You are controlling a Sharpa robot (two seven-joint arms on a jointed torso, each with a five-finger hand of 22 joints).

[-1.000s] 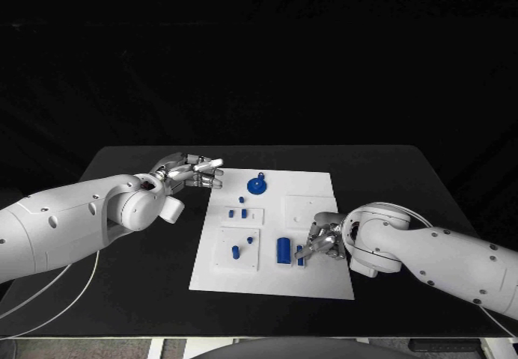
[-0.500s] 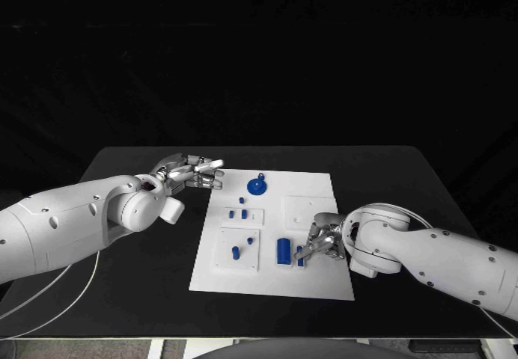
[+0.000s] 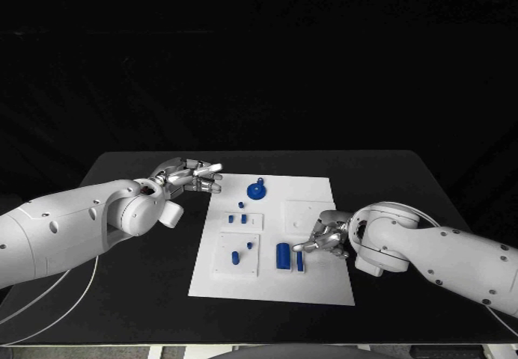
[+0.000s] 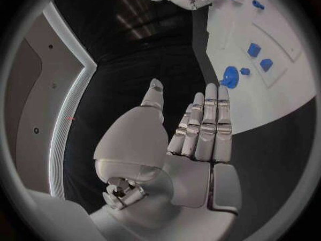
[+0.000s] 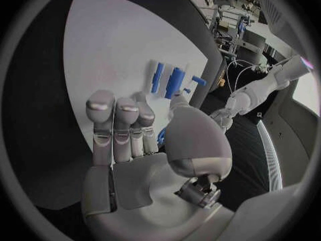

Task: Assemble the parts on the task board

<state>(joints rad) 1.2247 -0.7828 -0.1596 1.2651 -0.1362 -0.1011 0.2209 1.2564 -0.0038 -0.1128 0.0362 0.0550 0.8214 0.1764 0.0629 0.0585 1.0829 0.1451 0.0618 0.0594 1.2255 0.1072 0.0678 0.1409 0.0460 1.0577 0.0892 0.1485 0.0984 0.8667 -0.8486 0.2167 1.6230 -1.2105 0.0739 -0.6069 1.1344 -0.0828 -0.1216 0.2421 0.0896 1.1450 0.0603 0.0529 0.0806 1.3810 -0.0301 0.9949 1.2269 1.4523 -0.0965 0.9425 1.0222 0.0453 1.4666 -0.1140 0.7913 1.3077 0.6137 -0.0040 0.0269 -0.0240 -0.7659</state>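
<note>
The white task board [image 3: 319, 187] lies mid-table with several blue parts on it. A round blue part [image 3: 256, 191] sits near its far edge, and a blue cylinder [image 3: 283, 254] stands toward the near right. Beside the cylinder is a slim blue part [image 3: 299, 260]. My right hand [image 3: 327, 239] is over the board's right side, its fingertips hovering over the slim part. The whole of that slim blue part [image 5: 160, 136] shows beyond its thumb and fingers. My left hand [image 3: 192, 176] hovers off the board's far left corner, fingers straight and apart, holding nothing.
Two small blue blocks [image 3: 236, 218] stand in a raised square left of centre. Two more small pieces [image 3: 242, 251] sit on the near-left square. An unfilled white square [image 3: 305, 210] lies just beyond my right hand. Black table [image 3: 400, 179] surrounds the board.
The whole picture has shifted slightly. Both hands stay about where they were, the right still at the slim part.
</note>
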